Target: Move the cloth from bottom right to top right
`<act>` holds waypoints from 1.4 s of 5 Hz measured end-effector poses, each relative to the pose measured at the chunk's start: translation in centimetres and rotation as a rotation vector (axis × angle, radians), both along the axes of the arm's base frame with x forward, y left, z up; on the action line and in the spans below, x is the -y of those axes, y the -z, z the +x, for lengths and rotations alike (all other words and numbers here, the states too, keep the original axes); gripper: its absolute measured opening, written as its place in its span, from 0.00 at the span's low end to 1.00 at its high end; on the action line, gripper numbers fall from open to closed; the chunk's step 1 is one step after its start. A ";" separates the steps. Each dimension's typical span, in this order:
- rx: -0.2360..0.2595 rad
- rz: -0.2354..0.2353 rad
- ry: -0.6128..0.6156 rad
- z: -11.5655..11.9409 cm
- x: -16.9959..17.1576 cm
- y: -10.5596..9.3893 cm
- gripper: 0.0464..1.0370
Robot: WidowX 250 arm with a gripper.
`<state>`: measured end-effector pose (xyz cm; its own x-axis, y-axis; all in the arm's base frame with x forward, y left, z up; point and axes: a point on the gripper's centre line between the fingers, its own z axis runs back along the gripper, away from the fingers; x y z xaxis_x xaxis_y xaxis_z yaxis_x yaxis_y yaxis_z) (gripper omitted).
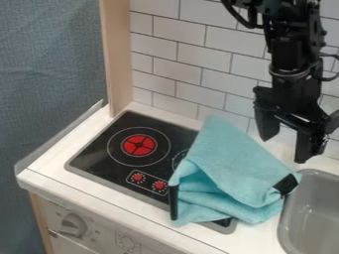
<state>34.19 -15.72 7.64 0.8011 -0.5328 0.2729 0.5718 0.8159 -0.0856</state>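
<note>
While a grey sink (320, 174) sits at right, cloth (238, 161) beside it over the stove (96, 158), claw (285, 150) spread open

Soft, even, fairly bright light; shadows faint.

Cloth (238, 161): light blue, crumpled, over the right of the black stovetop (92, 159) and onto the counter | gripper (283, 150): far right, fingers spread, pointing down | sink (316, 213): grey, near right | tiled wall (189, 62): white, far side
</note>
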 end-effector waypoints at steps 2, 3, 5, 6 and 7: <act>-0.041 0.056 -0.045 -2.1 -1.7 0.9 0.96; -0.019 0.069 -0.065 -3.9 -3.2 -0.7 0.96; 0.114 0.166 -0.219 -8.6 -7.6 -1.5 0.96; 0.226 0.187 -0.310 -10.1 -9.7 -0.2 0.96; 0.218 0.215 -0.348 -10.1 -10.7 2.6 0.96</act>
<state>24.11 -5.07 5.04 0.8785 -0.3053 0.3675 0.2466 0.9486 0.1985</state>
